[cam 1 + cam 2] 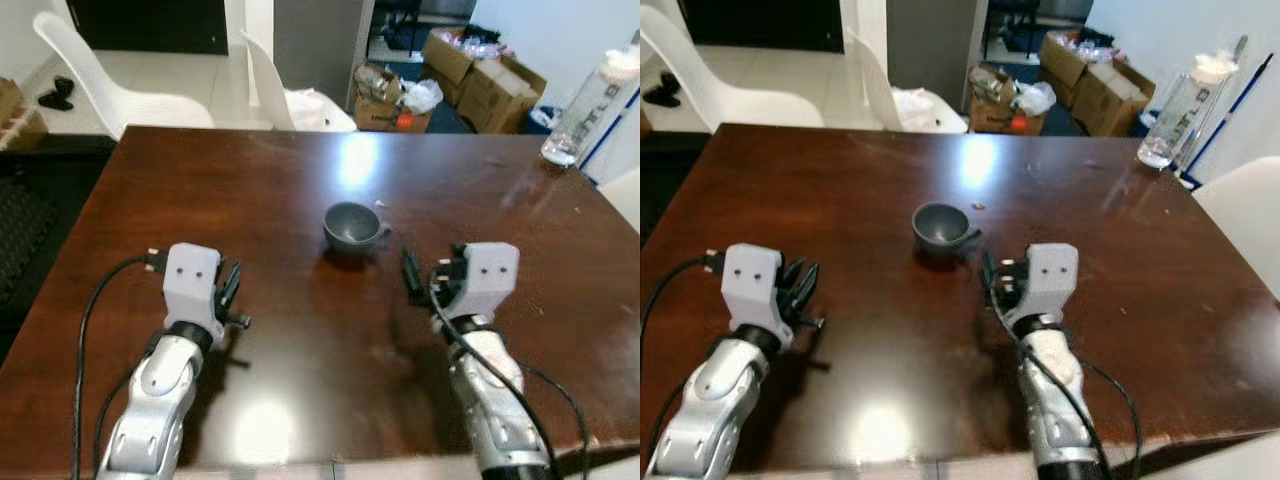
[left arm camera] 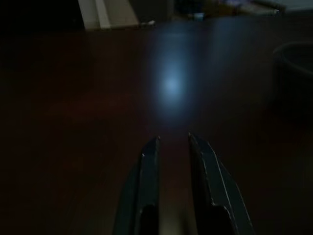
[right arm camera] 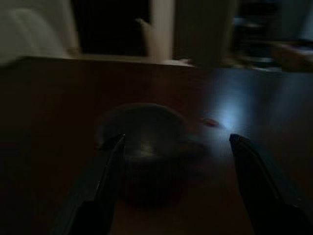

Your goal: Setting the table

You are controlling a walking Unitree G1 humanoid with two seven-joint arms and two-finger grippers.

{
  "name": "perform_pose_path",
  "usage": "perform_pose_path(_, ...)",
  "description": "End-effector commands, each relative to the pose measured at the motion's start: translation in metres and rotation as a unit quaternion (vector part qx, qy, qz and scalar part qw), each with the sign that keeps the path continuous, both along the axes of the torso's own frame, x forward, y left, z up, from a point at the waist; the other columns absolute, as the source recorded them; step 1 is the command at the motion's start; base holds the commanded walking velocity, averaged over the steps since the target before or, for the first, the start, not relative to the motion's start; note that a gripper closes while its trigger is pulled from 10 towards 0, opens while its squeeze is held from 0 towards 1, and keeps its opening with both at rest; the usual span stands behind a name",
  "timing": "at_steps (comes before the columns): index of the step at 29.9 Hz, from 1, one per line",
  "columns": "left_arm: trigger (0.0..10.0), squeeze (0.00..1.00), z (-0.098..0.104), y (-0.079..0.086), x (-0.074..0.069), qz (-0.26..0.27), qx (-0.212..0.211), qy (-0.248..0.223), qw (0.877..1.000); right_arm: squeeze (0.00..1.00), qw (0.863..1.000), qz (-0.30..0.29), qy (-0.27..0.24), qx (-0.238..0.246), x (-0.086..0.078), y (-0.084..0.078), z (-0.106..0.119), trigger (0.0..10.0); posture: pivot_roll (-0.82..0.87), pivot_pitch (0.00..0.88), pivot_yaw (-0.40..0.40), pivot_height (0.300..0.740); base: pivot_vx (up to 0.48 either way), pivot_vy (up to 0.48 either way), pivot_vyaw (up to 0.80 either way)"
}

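Observation:
A dark grey cup [image 1: 352,225] with a small handle stands upright near the middle of the brown wooden table [image 1: 200,180]. My right gripper [image 1: 410,275] is moving low over the table just to the near right of the cup. It is open, and in the right wrist view the cup [image 3: 146,142] sits a short way ahead between the two spread fingers [image 3: 105,181]. My left gripper [image 1: 232,287] is low over the table to the near left of the cup, well apart from it. Its fingers [image 2: 146,186] are partly open with a narrow gap between them and hold nothing.
A clear water bottle [image 1: 590,100] stands at the table's far right corner. Two white chairs [image 1: 130,95] [image 1: 290,100] stand behind the far edge, and another white chair [image 1: 1240,210] is at the right side. Cardboard boxes [image 1: 490,80] lie on the floor beyond.

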State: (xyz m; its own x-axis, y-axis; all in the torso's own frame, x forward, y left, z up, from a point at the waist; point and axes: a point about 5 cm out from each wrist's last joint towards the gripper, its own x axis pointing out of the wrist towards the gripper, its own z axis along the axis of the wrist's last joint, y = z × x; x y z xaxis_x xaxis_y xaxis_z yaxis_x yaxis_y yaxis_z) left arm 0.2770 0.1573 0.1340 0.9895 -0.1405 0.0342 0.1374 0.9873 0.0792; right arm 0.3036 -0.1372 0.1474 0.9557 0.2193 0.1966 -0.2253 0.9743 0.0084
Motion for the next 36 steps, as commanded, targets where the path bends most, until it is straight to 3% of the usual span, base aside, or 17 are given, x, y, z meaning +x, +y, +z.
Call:
perform_pose_path(1, 10.0, 0.08, -0.003, 0.000, -0.004, 0.002, 0.003, 0.008, 1.000, 0.00, 1.000, 0.002, 0.004, 0.000, 0.000, -0.005, 0.001, 10.0, -0.01, 0.057, 0.002, 0.740, 0.401, 0.000, 0.00)
perform_pose_path(7, 10.0, 0.00, -0.004, 0.005, -0.008, 0.011, 0.004, 0.014, 1.000, 0.00, 1.000, 0.030, 0.003, -0.001, 0.006, -0.001, 0.004, 10.0, 0.02, 0.058, -0.013, 0.740, 0.178, 0.000, 0.00)
perform_pose_path(14, 10.0, 0.00, 0.001, 0.018, -0.014, 0.028, 0.002, 0.007, 1.000, 0.00, 0.999, 0.051, 0.001, -0.004, 0.014, -0.001, 0.012, 10.0, 0.04, 0.064, -0.025, 0.740, 0.000, 0.000, 0.00)
perform_pose_path(20, 10.0, 0.00, 0.002, 0.024, -0.014, 0.031, 0.009, 0.009, 0.999, 0.00, 0.999, 0.048, 0.002, -0.022, 0.010, -0.017, 0.019, 10.0, 0.03, 0.065, -0.012, 0.740, 0.000, 0.000, 0.00)
perform_pose_path(26, 10.0, 0.00, 0.004, 0.023, -0.010, 0.020, 0.013, 0.008, 1.000, 0.00, 0.998, 0.044, 0.029, -0.031, -0.002, -0.030, 0.009, 10.0, 0.01, 0.067, 0.001, 0.740, 0.000, 0.000, 0.00)
perform_pose_path(29, 10.0, 0.00, 0.007, 0.022, -0.007, 0.012, 0.017, 0.007, 1.000, 0.00, 0.996, 0.047, 0.052, -0.056, -0.015, -0.045, 0.002, 10.0, 0.00, 0.069, 0.010, 0.740, 0.000, 0.000, 0.00)
perform_pose_path(36, 10.0, 0.00, 0.007, 0.022, -0.004, 0.001, 0.020, 0.010, 1.000, 0.00, 0.992, 0.053, 0.083, -0.085, -0.020, -0.065, -0.006, 10.0, -0.01, 0.067, 0.031, 0.740, 0.000, 0.000, 0.00)
